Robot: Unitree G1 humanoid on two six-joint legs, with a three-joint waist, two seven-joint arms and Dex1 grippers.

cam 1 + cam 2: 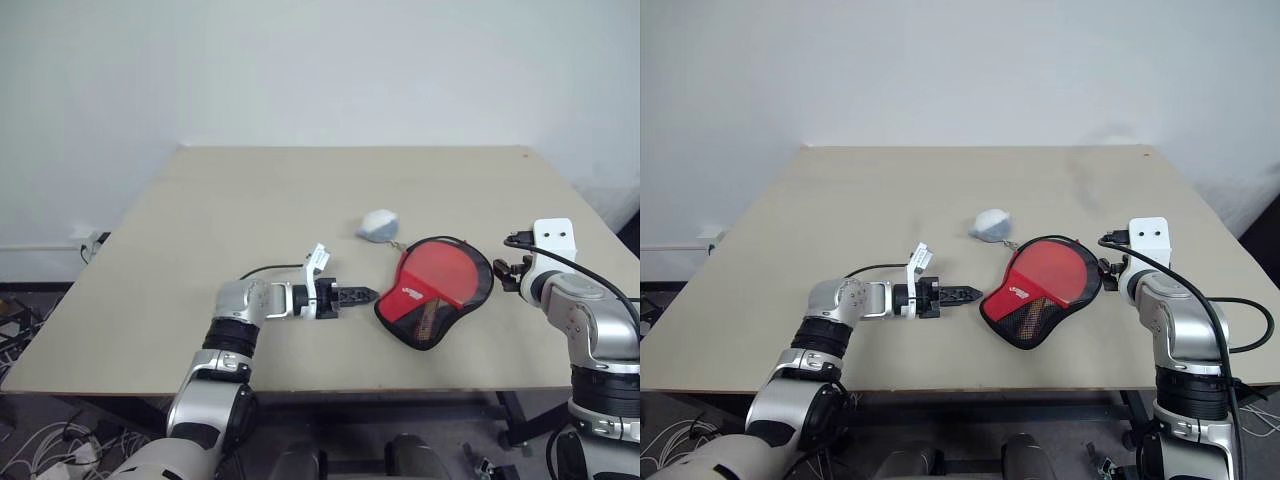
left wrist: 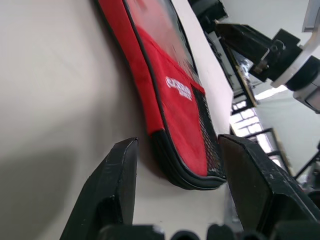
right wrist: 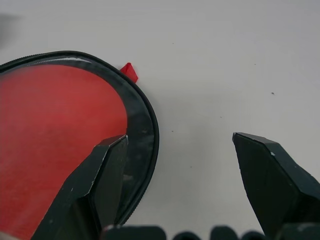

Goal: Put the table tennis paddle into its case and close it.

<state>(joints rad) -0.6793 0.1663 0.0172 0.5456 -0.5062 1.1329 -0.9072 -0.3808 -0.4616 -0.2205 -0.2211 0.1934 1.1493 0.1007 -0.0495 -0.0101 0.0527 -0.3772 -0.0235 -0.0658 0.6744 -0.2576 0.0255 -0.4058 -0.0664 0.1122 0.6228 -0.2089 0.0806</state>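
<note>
I have the case (image 1: pixel 433 290) lying flat near the front edge of the table (image 1: pixel 250 200), red window panel up, narrow handle end toward me. Through the clear window I read a red face, so I judge the table tennis paddle (image 3: pixel 55 135) to be already inside. My left gripper (image 1: pixel 365 295) sits level just beside the handle end, fingers apart and holding nothing, aligned with the case's edge. My right gripper (image 1: pixel 512 272) waits at the round end, fingers spread wide, one finger over the rim, ready to steady it. A small white lump (image 1: pixel 378 226) lies just behind the case. Whether the zip is fully shut, I cannot tell.
</note>
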